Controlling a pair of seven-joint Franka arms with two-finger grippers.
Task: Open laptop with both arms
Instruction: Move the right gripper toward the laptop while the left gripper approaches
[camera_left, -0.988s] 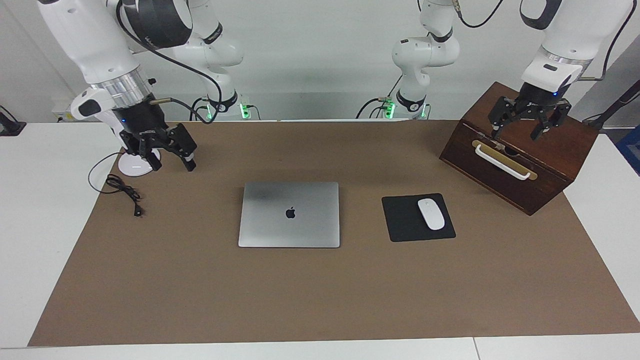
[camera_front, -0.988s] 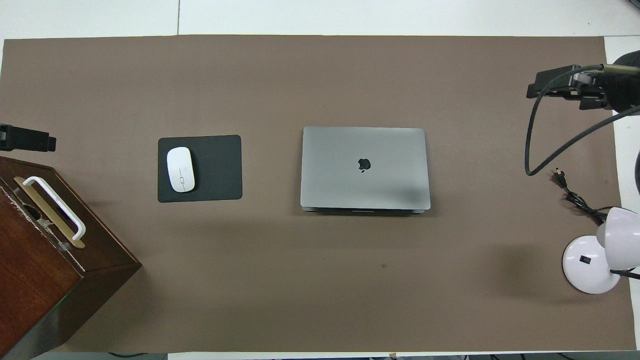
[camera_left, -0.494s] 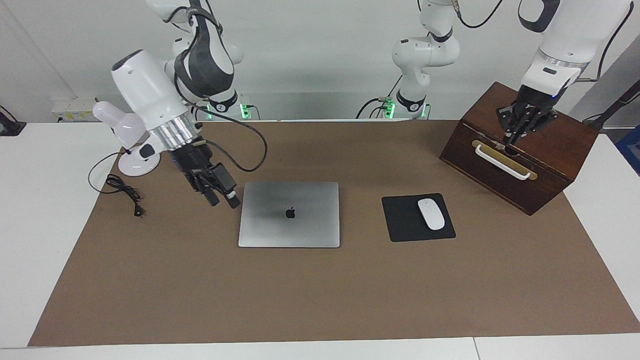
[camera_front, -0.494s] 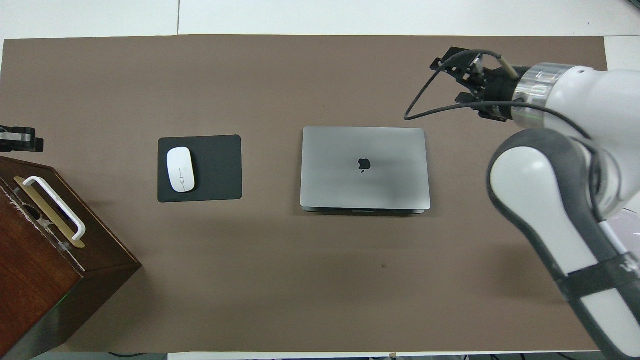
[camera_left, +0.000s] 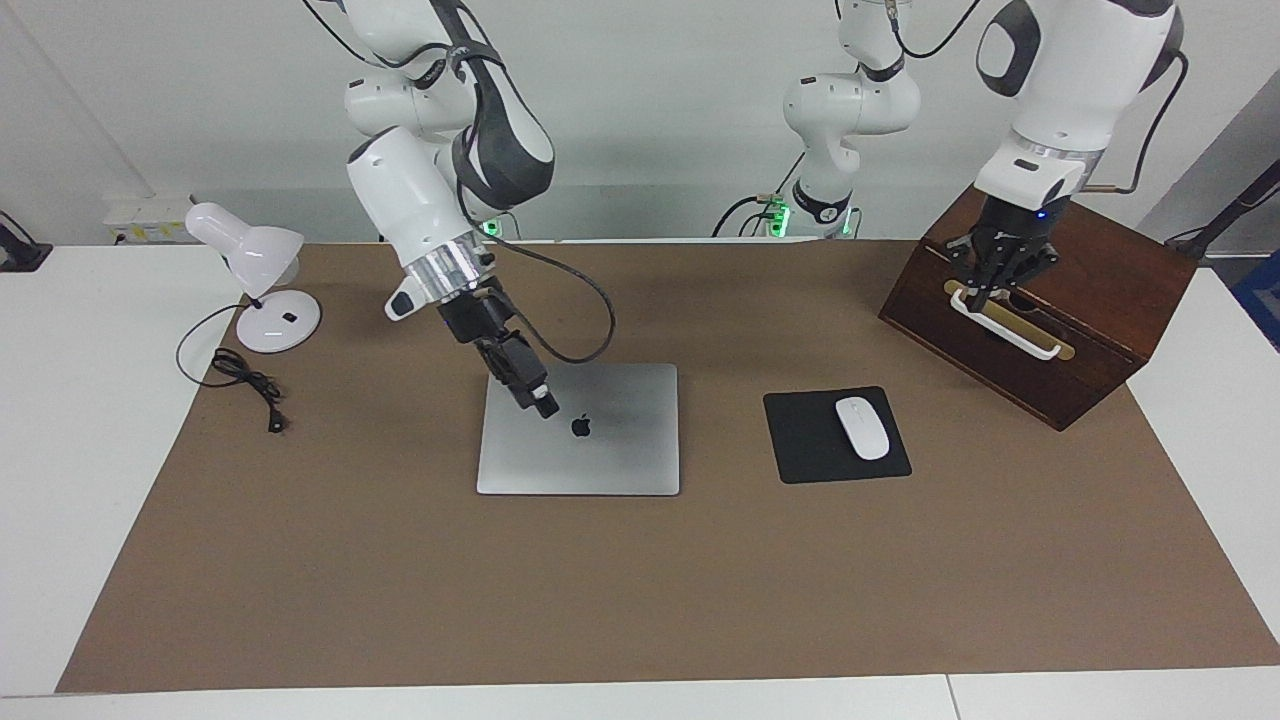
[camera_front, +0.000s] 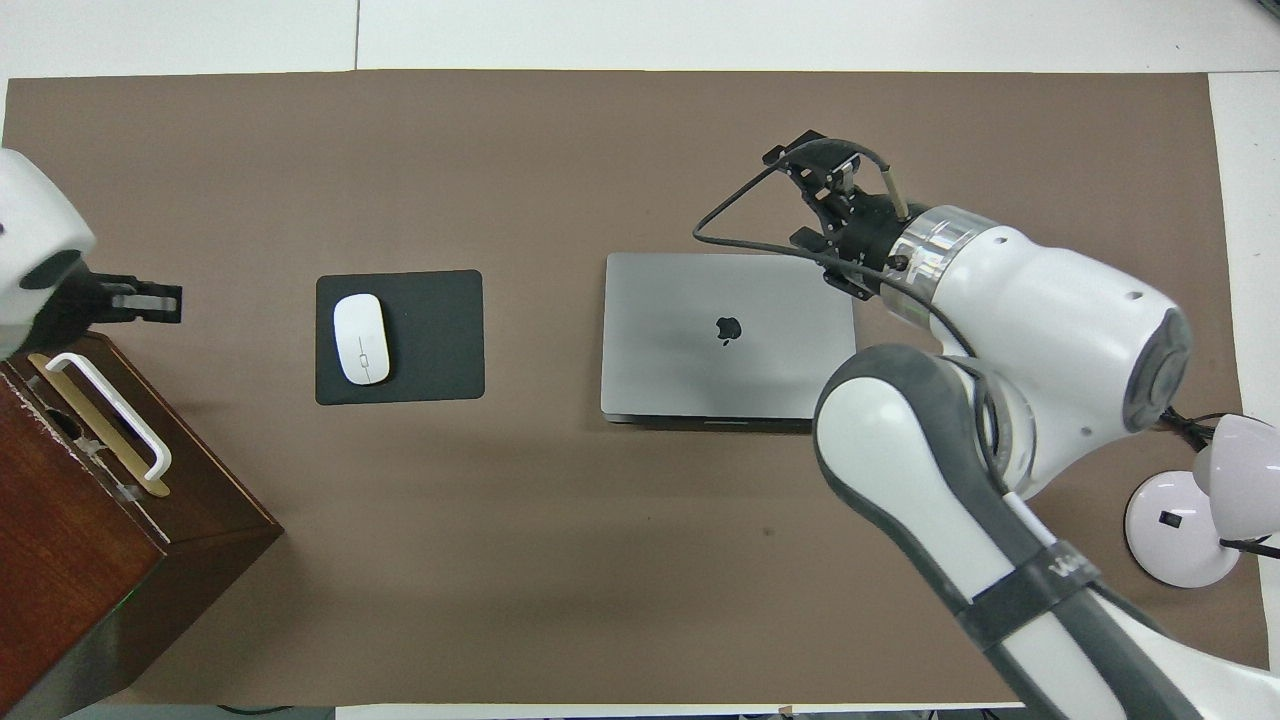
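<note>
With the right gripper (camera_left: 545, 405) over the shut thin silver-grey aluminium laptop (camera_left: 600, 450), jaws wide open, and the left gripper (camera_left: 990, 295) pinched empty above the brown wooden box (camera_left: 1100, 300), you risk scratching the lid.

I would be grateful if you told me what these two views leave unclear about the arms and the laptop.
- Facing view: whether the right gripper touches the closed silver-grey aluminium laptop or hovers.
- Overhead view: the laptop's corner, hidden by the right arm.
- Overhead view: the left gripper, its arm cut off by the edge.
</note>
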